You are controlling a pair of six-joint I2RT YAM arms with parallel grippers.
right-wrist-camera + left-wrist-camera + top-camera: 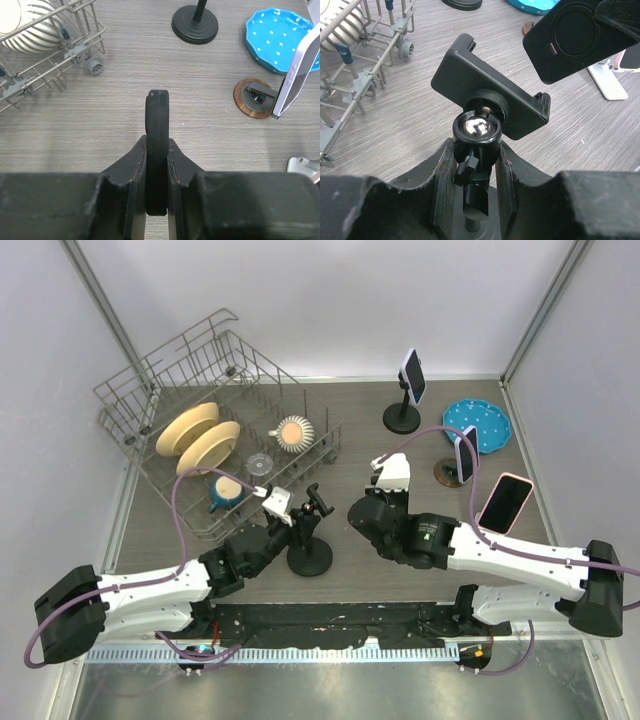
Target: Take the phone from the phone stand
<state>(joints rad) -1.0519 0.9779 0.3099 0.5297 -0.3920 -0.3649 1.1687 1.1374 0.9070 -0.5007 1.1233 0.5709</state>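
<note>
The black phone stand [309, 552] stands on the table in front of the left arm. Its clamp [490, 100] is empty and tilted above the shiny ball joint [476, 127]. My left gripper [475, 150] is shut on the stand's neck just under the ball joint, as the top view [300, 525] also shows. My right gripper [156, 145] is shut on the phone [156, 120], which has a black case and is seen edge-on above the table. The phone's back [575, 35] is up and to the right of the clamp, apart from it. The right gripper [385, 475] is right of the stand.
A wire dish rack [180, 375] with plates, a ribbed bowl and a blue mug fills the back left. A black stand [403, 418] with a phone, a blue dotted plate [478, 425], a wooden stand [448, 473] with a phone and a pink phone [505, 502] are on the right.
</note>
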